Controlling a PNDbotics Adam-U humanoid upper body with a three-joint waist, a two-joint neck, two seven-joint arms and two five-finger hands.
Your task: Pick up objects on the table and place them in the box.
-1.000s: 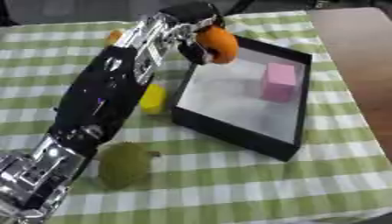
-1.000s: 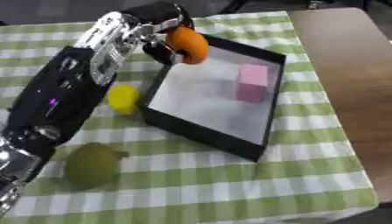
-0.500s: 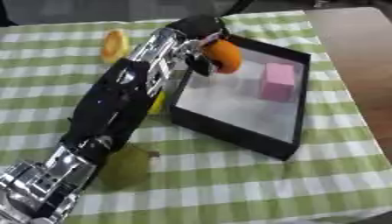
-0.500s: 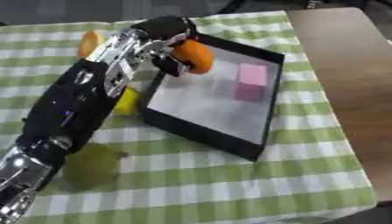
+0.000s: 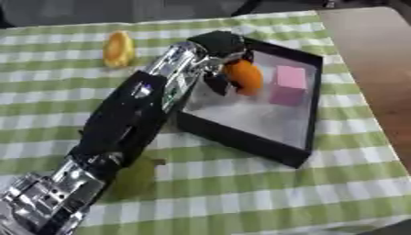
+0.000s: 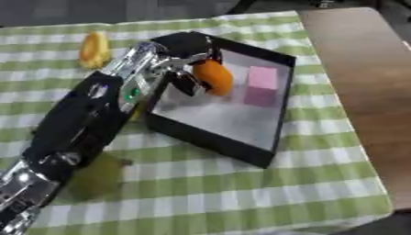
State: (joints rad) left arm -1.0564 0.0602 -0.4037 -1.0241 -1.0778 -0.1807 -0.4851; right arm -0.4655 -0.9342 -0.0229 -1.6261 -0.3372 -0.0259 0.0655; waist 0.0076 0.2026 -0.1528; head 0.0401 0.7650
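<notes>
The orange fruit (image 5: 243, 76) hangs over the box (image 5: 309, 110), toward its 11 o'clock corner, above the pale floor and not yet resting on it as far as I can tell. The left hand (image 5: 221, 73) has its dark fingers curled round the fruit's 9 o'clock side, so it is clamped on it from the side and top. The fruit looks smooth, rounded and rigid, probably light; a skin like that may slip, so a wrap across its widest part, as here, seems the safest hold, and a drop should not hurt it.

Inside the box, at 3 o'clock of the fruit, stands a pink block (image 5: 287, 84), near but apart from it. The release should keep clear of it.

Outside the box, on the green checked cloth (image 5: 265, 193), a yellow-orange piece (image 5: 119, 48) lies at 10 o'clock, well apart. A green fruit (image 5: 133, 178) sits at 7 o'clock, partly hidden beneath the forearm (image 5: 124, 124). Both still await picking.

The right hand shows in neither view.
</notes>
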